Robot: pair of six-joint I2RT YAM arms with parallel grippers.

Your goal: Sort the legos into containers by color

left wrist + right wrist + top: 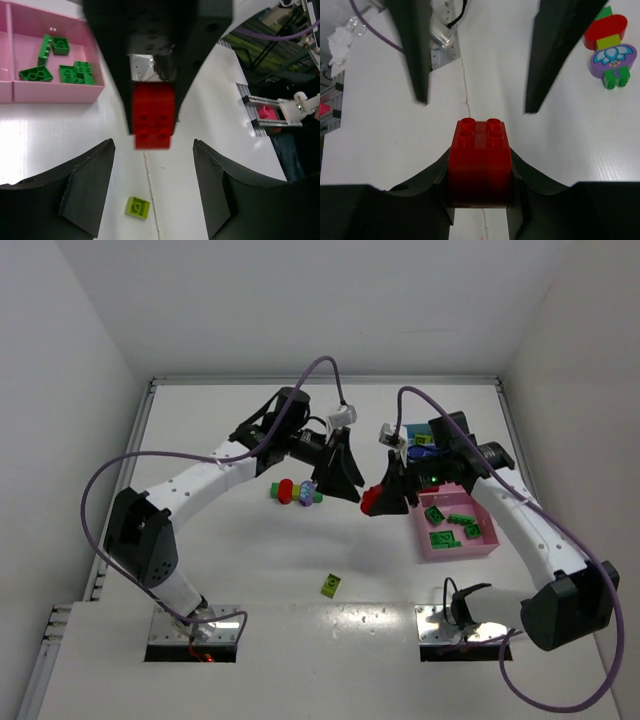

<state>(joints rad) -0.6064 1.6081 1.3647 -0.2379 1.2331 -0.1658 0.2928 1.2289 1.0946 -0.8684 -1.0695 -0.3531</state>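
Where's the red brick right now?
Red brick sits in the right pincer, mid-table in the top view, just left of the pink tray, facing the open left pincer.

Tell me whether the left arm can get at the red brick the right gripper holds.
Probably yes. The left gripper is open and faces the red brick, nothing between them; the right gripper clamps only its base, leaving the studded end free.

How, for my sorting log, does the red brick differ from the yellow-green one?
Colour: the red brick is deep red; the yellow-green brick is lime. State: the red brick is clamped in the right gripper; the yellow-green brick lies loose on the table, touched by nothing. Build: the red brick looks tall and blocky, the yellow-green brick flatter. Both are studded, and neither sits in the pink tray.
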